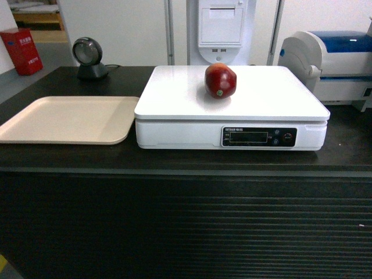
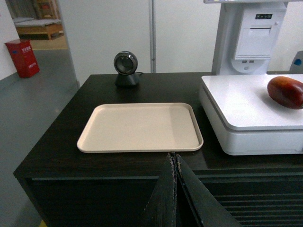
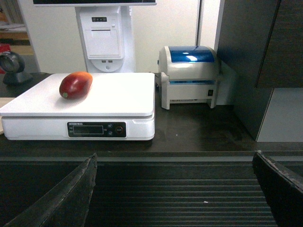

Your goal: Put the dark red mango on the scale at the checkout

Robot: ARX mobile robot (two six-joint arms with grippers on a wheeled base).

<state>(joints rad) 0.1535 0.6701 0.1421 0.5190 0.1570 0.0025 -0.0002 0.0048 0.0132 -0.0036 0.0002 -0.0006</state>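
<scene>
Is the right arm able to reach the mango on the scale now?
Probably yes. The mango lies alone on the scale, nothing over or before it. The right gripper is open, held back in front of the counter, so it would have to move forward and leftward.

You see the dark red mango [image 1: 220, 81] lying on the scale [image 1: 174, 93] platform, scale on the checkout [image 1: 174, 163], beige tray [image 1: 64, 119] near its left side, printer [image 1: 334, 64] right.
</scene>
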